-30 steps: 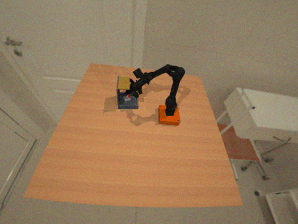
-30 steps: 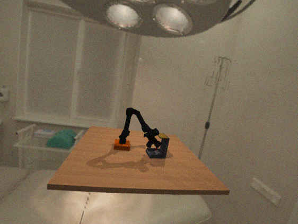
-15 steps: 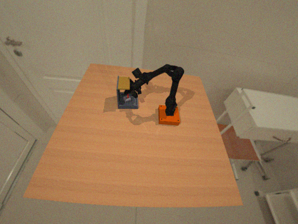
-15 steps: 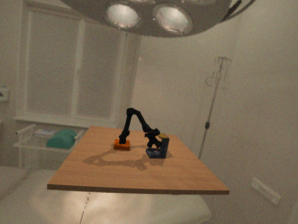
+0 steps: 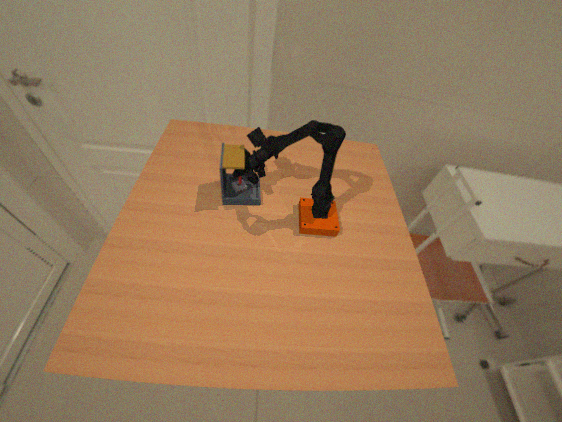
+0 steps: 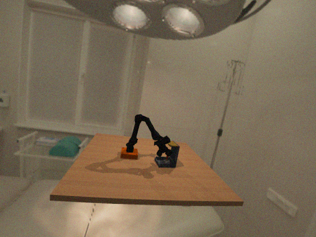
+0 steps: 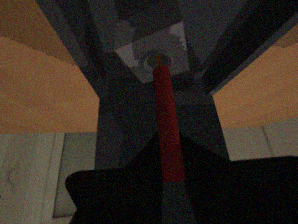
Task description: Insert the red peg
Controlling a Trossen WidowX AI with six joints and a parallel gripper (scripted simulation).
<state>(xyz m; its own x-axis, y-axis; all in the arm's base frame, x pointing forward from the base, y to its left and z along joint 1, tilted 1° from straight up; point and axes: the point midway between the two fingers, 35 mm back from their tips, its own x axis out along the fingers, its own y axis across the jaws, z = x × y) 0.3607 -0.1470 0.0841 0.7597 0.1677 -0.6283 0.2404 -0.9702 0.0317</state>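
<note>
The red peg [image 5: 240, 180] [image 6: 167, 157] [image 7: 167, 120] looks about upright, with much of its length showing below the fingers. My gripper [image 5: 241, 174] [image 7: 166, 134] is shut on its upper part, low at the roof's front edge inside the box [image 5: 241, 203] [image 6: 167, 166]. The pale block [image 5: 239, 187] [image 7: 132, 59] is under the peg. In the wrist view the peg's lower end overlaps the near edge of the hole [image 7: 152, 61]; whether it has entered cannot be told. The yellow roof [image 5: 234, 156] [image 6: 173, 144] is above and partly beside the gripper; the gap between them is not clear.
The box's tall back wall [image 5: 223, 175] [image 6: 175, 157] is just beyond the gripper. In the wrist view, box side walls run left and right of the block. The arm's orange base [image 5: 319, 227] [image 6: 129, 154] is on the wooden table [image 5: 250, 310] [image 6: 135, 185], in front of the box's open side.
</note>
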